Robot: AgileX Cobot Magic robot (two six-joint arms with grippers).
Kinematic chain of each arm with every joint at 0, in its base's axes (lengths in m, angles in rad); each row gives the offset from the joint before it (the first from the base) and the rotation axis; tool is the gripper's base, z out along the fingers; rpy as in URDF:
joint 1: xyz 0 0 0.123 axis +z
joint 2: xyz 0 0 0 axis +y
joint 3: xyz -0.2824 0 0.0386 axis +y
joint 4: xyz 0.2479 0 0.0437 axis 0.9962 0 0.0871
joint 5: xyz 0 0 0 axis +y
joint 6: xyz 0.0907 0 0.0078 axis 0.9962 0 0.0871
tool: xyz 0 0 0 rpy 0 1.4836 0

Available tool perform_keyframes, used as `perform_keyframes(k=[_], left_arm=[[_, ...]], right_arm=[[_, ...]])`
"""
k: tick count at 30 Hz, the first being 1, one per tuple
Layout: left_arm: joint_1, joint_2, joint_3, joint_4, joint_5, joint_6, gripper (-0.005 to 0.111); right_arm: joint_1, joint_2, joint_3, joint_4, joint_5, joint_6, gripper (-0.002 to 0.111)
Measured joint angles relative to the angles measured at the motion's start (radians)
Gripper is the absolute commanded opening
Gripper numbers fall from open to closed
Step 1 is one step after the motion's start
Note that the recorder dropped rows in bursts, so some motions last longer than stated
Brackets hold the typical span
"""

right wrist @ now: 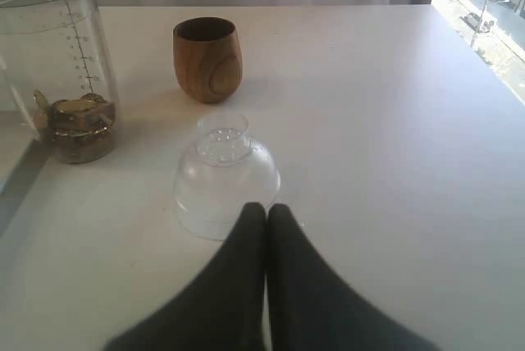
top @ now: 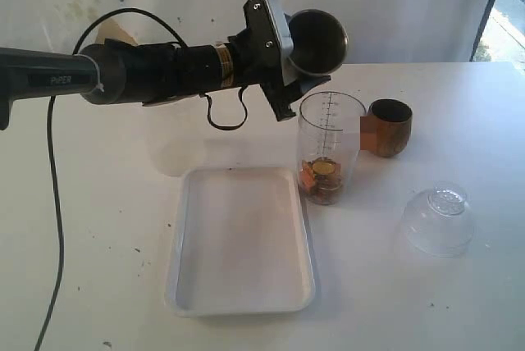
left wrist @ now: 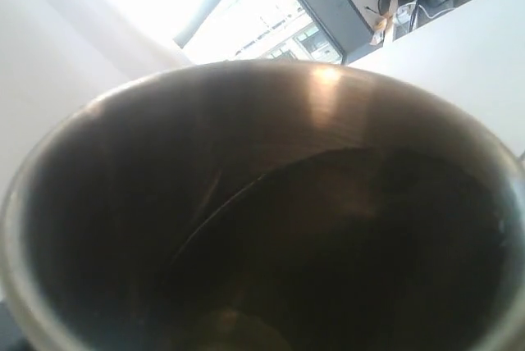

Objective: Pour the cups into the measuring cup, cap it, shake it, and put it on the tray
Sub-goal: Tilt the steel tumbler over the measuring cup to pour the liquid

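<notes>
your counter (top: 459, 121) is a plain matte white top, faintly speckled with dark marks and backed by a pale, stained wall (top: 394, 6). daylight comes from a window (top: 510, 6) at the right edge of the exterior view, and a black cable (top: 54, 203) hangs down the left side. the left arm (top: 148, 72), dark and tubular, lies level above the counter. your left jaws are clamped on the steel tumbler (top: 318, 39), which is tipped on its side in the air just above the rim of the measuring cup (top: 330, 121). the left wrist view shows the tumbler's inside, dark and brushed. the measuring cup, a tall clear plastic cylinder with a printed scale, stands upright just beside the right edge of the tray (top: 242, 236), with brown and gold pieces (top: 321, 180) heaped at its bottom. the tray is flat, white and round-cornered with a low rim. the rounded wooden cup (top: 389, 128), its grain showing, stands upright near the cylinder. a clear dome lid (top: 439, 220) sits rim-down farther right. your right jaws are pressed together, holding nothing, high above the counter and well away from that lid.
</notes>
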Motion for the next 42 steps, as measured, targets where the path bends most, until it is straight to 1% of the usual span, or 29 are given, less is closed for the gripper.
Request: perform_keyframes(k=[3, 10, 15, 20, 27, 34, 42], left_arm=[[0.0, 0.0, 0.0, 0.0, 0.0, 0.04, 0.0], [0.0, 0.0, 0.0, 0.0, 0.0, 0.062, 0.0], [0.0, 0.0, 0.0, 0.0, 0.0, 0.207, 0.0], [0.0, 0.0, 0.0, -0.001, 0.0, 0.294, 0.0], [0.0, 0.0, 0.0, -0.002, -0.001, 0.31, 0.0], [0.0, 0.0, 0.0, -0.002, -0.001, 0.401, 0.0], [0.0, 0.0, 0.0, -0.002, -0.002, 0.429, 0.0]], right_arm=[[0.0, 0.0, 0.0, 0.0, 0.0, 0.002, 0.0], [0.0, 0.0, 0.0, 0.0, 0.0, 0.002, 0.0], [0.0, 0.0, 0.0, 0.0, 0.0, 0.002, 0.0], [0.0, 0.0, 0.0, 0.0, 0.0, 0.002, 0.0], [0.0, 0.0, 0.0, 0.0, 0.0, 0.002, 0.0], [0.0, 0.0, 0.0, 0.0, 0.0, 0.002, 0.0], [0.0, 0.0, 0.0, 0.0, 0.0, 0.002, 0.0]])
